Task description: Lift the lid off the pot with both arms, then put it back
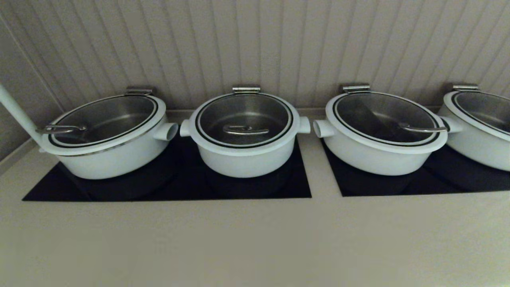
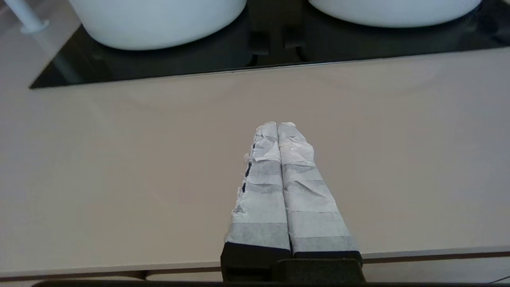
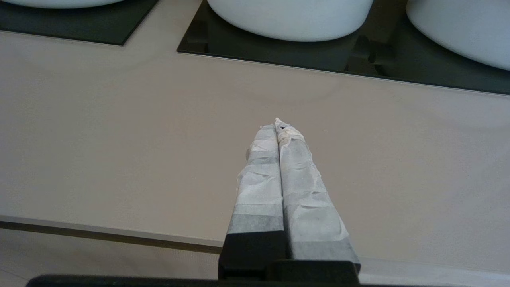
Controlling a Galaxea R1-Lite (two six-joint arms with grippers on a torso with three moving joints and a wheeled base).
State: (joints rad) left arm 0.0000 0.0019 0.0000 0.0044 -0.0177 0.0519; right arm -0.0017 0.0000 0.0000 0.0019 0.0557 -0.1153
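Observation:
The pot (image 1: 245,159) is the small deep white one on the right half of the left black cooktop, with a stubby handle on each side. Its lid (image 1: 244,109) sits closed on it, with the curved steel bar handle (image 1: 245,130) at its centre. Neither arm shows in the head view. My left gripper (image 2: 277,124) is shut and empty, hovering over the beige counter in front of the cooktop; the pot's lower wall (image 2: 394,12) lies ahead of it. My right gripper (image 3: 279,123) is also shut and empty over the counter, with the pot's base (image 3: 59,2) far off to one side.
A wider white pot (image 1: 107,155) stands left of the pot on the same cooktop (image 1: 167,187). Two more wide pots (image 1: 378,155) (image 1: 478,143) stand on the right cooktop. A white pole (image 1: 16,111) rises at far left. The beige counter (image 1: 255,239) runs along the front.

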